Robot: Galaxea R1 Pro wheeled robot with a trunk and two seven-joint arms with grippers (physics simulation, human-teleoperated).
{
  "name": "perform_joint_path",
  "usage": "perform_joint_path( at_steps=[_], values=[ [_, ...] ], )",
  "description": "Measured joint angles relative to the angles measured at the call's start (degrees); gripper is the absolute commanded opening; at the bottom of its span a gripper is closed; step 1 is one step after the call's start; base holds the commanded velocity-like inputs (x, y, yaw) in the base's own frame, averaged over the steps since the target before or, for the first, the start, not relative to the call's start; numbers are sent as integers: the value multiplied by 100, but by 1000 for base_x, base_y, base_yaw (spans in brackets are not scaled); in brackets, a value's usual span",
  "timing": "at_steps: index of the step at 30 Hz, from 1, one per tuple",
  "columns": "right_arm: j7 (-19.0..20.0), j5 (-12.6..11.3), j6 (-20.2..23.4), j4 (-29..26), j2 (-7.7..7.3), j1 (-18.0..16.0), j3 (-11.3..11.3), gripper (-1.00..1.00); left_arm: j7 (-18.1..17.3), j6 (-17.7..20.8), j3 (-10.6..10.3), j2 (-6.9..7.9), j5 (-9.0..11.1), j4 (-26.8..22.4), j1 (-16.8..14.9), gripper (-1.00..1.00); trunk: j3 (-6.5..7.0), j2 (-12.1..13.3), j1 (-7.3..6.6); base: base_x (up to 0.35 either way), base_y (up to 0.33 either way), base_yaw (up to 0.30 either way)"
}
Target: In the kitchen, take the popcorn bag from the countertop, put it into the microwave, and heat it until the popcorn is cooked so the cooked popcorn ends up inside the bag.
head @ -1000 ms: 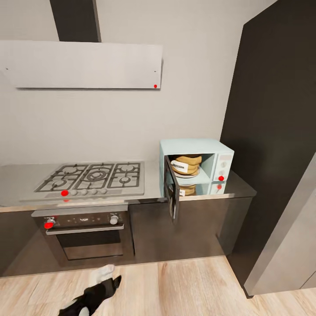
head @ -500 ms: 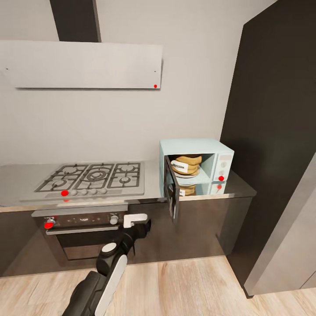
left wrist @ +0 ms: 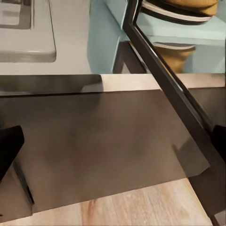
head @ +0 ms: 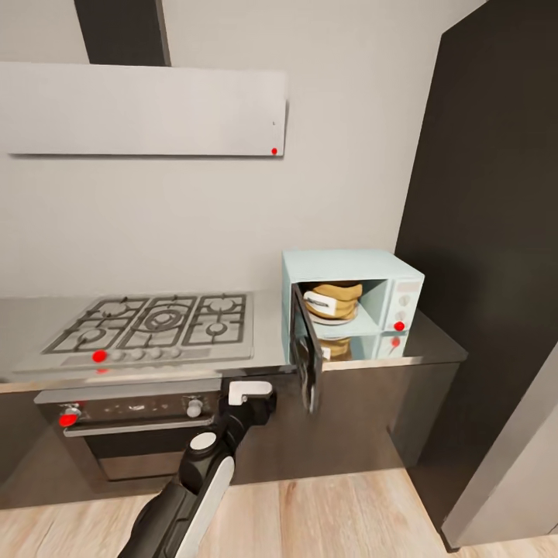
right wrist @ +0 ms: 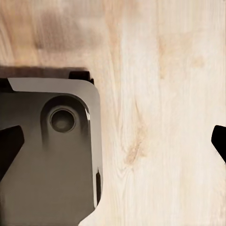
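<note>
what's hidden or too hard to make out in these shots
- Popcorn bag: head view, lower part hidden behind the open door; label too small to read.
- Popcorn: not visible; the bag hides whatever is inside.
- Microwave knobs: head view, too small to read any setting.
- Left hand: head view, fingers hidden behind the white wrist block.
- Right hand: right wrist view, both fingertips cut off by the picture's edges.

countertop (head: pixel 263 341): we see glossy grey, metal-like, reflective
microwave (head: pixel 353 267): smooth mint-blue shell, plastic-looking; dark glass door
popcorn bag (head: pixel 332 301): tan-brown paper, matt, crumpled; white label
hob (head: pixel 147 322): brushed steel, dark grates
cabinets (left wrist: pixel 103 146): dark, we read a soft sheen
floor (right wrist: pixel 160 94): light wood, grained, matt
range hood (head: pixel 147 112): flat grey, matt
wall (head: pixel 194 217): we note matt grey
</note>
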Motion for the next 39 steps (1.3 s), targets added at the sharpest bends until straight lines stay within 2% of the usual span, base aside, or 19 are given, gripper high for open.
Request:
perform_joint_path(
  at_steps=[6, 11, 12, 14, 16, 18, 22, 24, 26, 32, 36, 39],
  values=[
    [5, 19, -4, 0, 5, 0, 6, 100, 1, -6, -19, 0, 4, 0, 0, 100, 0, 0, 0, 318, 0, 0],
    [0, -14, 6, 0, 5, 0, 2, 100, -23, -16, -52, 0, 13, 1, -1, 100, 18, 1, 3, 76, 0, -129],
    [0, -16, 7, 0, 5, 0, 1, 100, -28, -18, -95, 0, 15, 2, -1, 100, 24, 1, 3, 14, 0, -204],
    [1, -19, 9, 0, 5, 1, 0, 100, -30, -25, -353, 3, 15, 8, -1, 100, 36, 1, 3, 5, 0, -218],
    [2, -20, 10, 0, 5, 1, 0, 100, -103, -34, -441, 14, 14, 16, -1, 100, 49, 1, 3, 1, 0, -223],
    [6, -20, 10, 0, 5, 1, 0, 100, -235, -119, -451, 26, -5, 20, -1, 100, 62, 1, 3, 0, 0, -225],
    [5, -20, 10, 0, 5, 1, 0, 100, -648, -743, -447, 61, -54, 102, -1, 100, 87, 1, 3, 0, 0, -225],
    [3, -20, 10, 0, 5, 1, 0, 100, -697, -819, -438, 67, -166, 118, -2, 100, 99, 1, 3, 0, 0, -225],
    [5, -20, 10, 0, 5, 1, 0, 100, -719, -840, -425, 66, -254, 122, -2, 100, 111, 1, 3, 0, 0, -225],
    [-1, -33, 2, 0, 5, 1, -5, 100, -663, -787, -415, 33, -296, 123, -2, 100, 143, 1, 3, 0, 0, -234],
    [-8, -285, 7, 0, -3, 1, -10, 100, -649, -785, -412, 48, -300, 118, -2, 100, 162, 1, 3, 0, 0, -251],
    [-8, -331, 10, 0, -4, 1, -10, 100, -642, -793, -402, 51, -303, 99, -2, 100, 177, 1, 3, 0, 0, -253]
  ],
)
